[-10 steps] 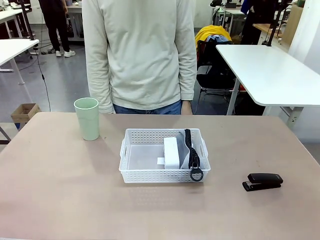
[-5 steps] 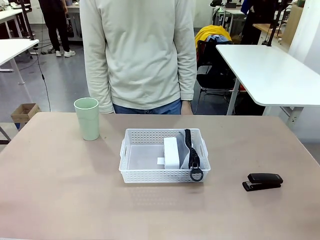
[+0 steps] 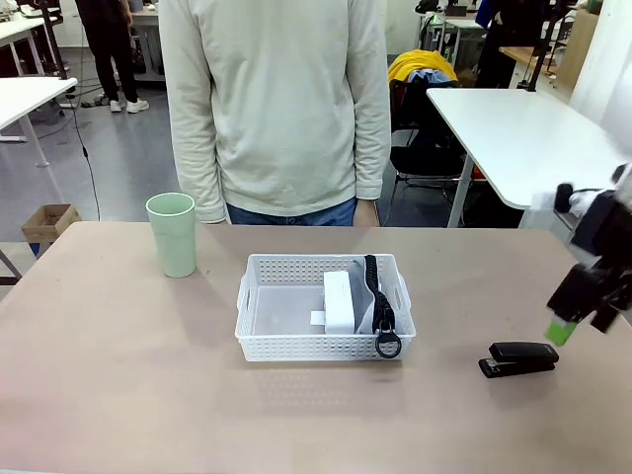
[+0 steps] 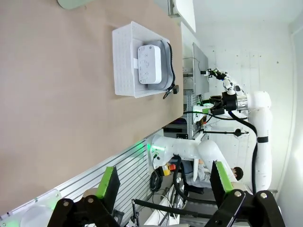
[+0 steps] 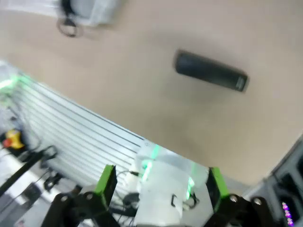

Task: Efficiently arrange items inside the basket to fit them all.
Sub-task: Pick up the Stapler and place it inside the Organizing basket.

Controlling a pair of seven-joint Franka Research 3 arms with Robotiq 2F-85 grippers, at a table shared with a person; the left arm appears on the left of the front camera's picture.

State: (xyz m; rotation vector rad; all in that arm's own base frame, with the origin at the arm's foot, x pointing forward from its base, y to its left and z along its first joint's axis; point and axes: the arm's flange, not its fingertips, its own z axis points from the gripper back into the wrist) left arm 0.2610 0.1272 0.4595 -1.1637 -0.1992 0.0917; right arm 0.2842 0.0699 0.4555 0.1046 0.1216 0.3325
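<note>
Since a moment ago the right arm has swung in from the right edge. The right hand point(image 3: 581, 326) now hangs above the surface point(image 3: 118, 375), just beyond the black stapler point(image 3: 519, 358). It is motion-blurred, its fingers spread apart with nothing between them. The stapler lies flat toward the right front of the surface, well apart from the white basket point(image 3: 321, 346) at the middle, with bare surface between them. Inside the basket the small white box point(image 3: 340, 299) and the grey pouch point(image 3: 367, 308) stand on edge at the right end, and the left half is bare. The pale green tumbler point(image 3: 173, 234) stands upright at the far left with open room around it. The left hand point(image 4: 163, 179) is held well back from the basket, its fingers wide apart and empty.
</note>
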